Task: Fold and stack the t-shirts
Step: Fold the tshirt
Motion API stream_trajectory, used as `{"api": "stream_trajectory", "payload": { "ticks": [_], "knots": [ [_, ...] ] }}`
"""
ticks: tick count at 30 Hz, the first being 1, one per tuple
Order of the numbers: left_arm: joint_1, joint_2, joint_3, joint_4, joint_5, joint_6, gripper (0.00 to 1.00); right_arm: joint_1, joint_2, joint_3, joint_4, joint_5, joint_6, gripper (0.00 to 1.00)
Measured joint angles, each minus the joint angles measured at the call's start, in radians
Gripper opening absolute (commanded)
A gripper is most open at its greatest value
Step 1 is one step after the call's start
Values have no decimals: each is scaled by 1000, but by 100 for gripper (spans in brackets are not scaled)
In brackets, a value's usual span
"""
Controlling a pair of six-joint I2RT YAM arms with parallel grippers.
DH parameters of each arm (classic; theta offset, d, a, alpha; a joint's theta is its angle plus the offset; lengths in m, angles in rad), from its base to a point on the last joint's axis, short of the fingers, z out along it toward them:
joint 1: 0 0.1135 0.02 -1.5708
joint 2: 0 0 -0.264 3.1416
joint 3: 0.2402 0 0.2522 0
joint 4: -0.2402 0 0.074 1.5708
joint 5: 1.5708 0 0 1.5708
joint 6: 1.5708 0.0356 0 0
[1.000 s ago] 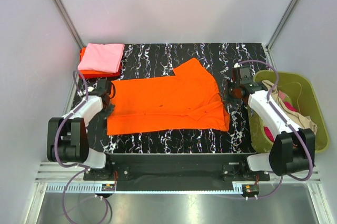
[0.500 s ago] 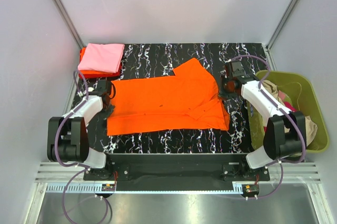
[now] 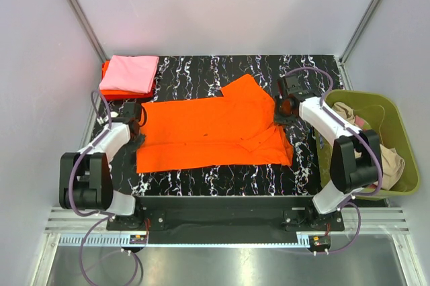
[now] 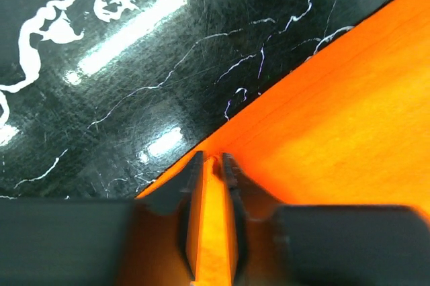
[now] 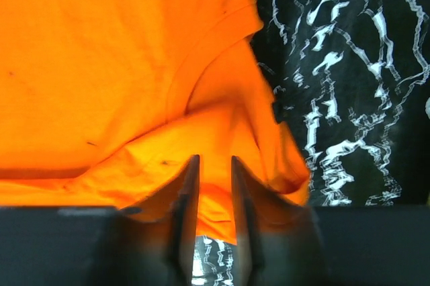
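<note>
Item: one bright orange short-sleeved cloth t-shirt (image 3: 215, 131), lying spread and roughly flat on the black white-veined tabletop (image 3: 201, 71), partly folded, its near side turned in. Left gripper (image 4: 211, 158): at the shirt's left hem, fingers parted by a narrow slit, orange cloth showing through it, no clamp visible. Right gripper (image 5: 215, 158): at the shirt's right edge beside the collar, fingers likewise a slit apart above a rumpled flap. Folded light pink shirt (image 3: 129, 73): on a red-orange one (image 3: 107, 91), just beyond the orange shirt's far left corner. Olive-green plastic basket (image 3: 396, 118): well to the orange shirt's right, with beige cloth (image 3: 393, 162) inside. Hazards: with so slim an opening, you may nip only the hem's edge and lose it on the lift, or scrape the table. On the collar side you may catch the flap's doubled layers and carry the crease into the fold. An uneven pull could drag the shirt askew toward the pink stack. Brands, labels, writing: none legible.
</note>
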State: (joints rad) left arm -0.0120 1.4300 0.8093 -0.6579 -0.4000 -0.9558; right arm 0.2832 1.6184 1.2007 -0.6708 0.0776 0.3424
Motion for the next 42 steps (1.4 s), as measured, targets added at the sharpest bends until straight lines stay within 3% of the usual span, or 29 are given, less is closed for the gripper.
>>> {"api": "stream_trajectory", "payload": {
  "ticks": [9,13,18,22,27,42],
  "knots": [
    [-15,-131,4,-18,-14,0,34,0,-35,40,-34,12,61,45],
    [-101,-249,-2,16,30,37,34,10,-152,-64,46,-102,233,47],
    [-189,-323,-120,173,202,68,35,87,-193,-244,160,-184,474,49],
    [-191,-299,-235,223,299,64,35,144,-125,-296,199,-201,622,49],
    [-191,-256,-269,227,310,66,35,181,-76,-335,244,-184,752,50],
    [-191,-254,-269,232,270,69,35,198,-29,-360,303,-138,883,49]
  ]
}}
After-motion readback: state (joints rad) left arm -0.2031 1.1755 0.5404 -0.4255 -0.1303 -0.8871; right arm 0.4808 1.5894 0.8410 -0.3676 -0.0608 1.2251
